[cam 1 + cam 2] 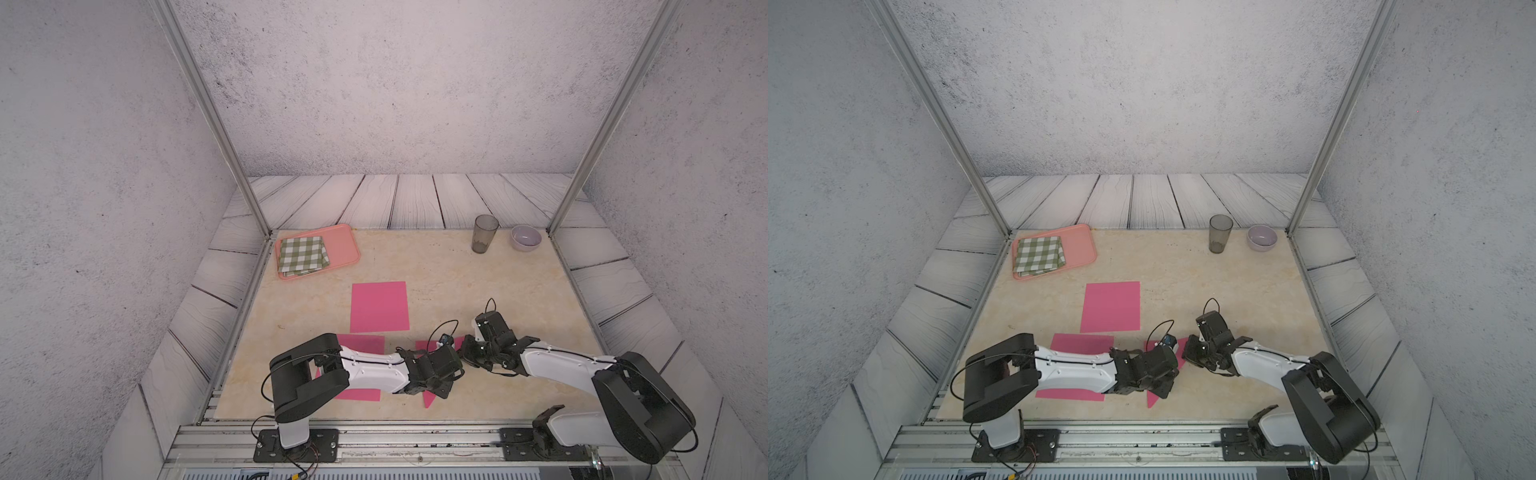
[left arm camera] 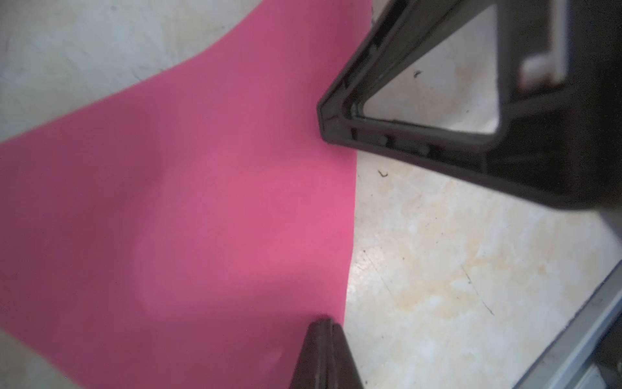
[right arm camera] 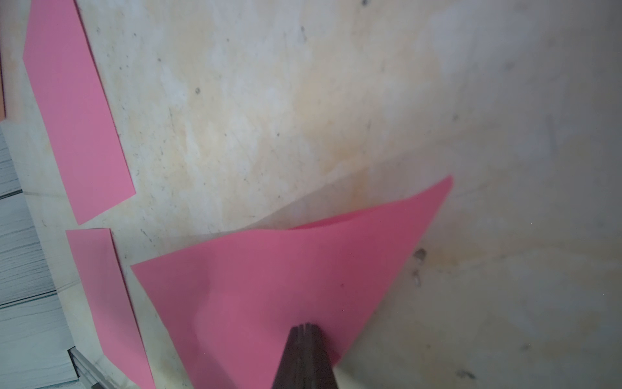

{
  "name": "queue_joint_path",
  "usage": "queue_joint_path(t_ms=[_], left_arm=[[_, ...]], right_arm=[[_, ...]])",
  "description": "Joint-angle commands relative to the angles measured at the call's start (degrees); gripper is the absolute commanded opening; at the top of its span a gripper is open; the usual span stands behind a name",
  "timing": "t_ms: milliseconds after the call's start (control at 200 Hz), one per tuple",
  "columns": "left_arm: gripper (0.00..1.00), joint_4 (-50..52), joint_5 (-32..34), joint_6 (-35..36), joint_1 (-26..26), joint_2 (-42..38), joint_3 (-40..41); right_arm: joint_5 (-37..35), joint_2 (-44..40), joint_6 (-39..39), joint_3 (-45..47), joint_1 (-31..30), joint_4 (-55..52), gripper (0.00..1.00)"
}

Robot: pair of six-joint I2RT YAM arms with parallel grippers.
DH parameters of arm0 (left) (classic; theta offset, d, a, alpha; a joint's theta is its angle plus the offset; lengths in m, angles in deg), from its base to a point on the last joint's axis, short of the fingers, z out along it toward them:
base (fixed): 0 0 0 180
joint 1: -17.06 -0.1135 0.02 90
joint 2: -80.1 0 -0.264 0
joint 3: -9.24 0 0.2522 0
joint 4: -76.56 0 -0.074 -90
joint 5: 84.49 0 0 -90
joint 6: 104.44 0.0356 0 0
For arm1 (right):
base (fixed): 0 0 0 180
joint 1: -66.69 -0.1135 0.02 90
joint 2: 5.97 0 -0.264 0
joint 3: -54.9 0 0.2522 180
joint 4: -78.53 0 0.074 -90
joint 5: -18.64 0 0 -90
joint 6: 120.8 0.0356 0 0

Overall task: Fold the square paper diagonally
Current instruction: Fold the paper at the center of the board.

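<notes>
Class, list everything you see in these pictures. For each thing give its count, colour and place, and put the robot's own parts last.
Folded paper: 1, pink, near middle of the table, under both gripper tips.
Flat paper: 2, pink, one mid-table, another near left, partly covered by the left arm.
Tray: 1, salmon, far left corner.
Cloth: 1, green-and-white check, folded on the tray.
Cup: 1, grey see-through, upright, far right.
Bowl: 1, lilac, beside the cup, not touching it.
Table: 1, beige marble.
Left gripper: 1, black, shut, tip on the folded paper.
Right gripper: 1, black, shut, tip on the folded paper.
</notes>
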Motion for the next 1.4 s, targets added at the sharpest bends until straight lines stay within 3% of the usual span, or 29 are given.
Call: queue_joint_path(t_ms=[0,400,686,1021,1396], left_arm=[[0.00,1.74,-0.83,0.07,-0.07,2.81,1.50],[0.00,1.54,-2.53,0.25,-0.08,2.95,2.94],[0.00,2.62,-4.10,1.00,-0.05,3.52,2.07],[0.00,4.79,-6.29,2.67,-0.09,4.45,-0.46],[0.00,6.85,-6.29,4.71,-0.07,3.37,-2.52]], right_arm=[[-6.87,2.59,-1.26,2.15,2.40,-14.73,0.02],[-1.30,9.18,-4.68,-3.98,10.15,-15.36,0.01],[-0.25,8.93,-5.46,-7.79,13.37,-17.72,0.01],[-5.08,2.52,-10.55,-14.23,15.81,-28.77,0.03],[6.25,-5.99,-12.56,-14.84,15.48,-33.85,0.05]])
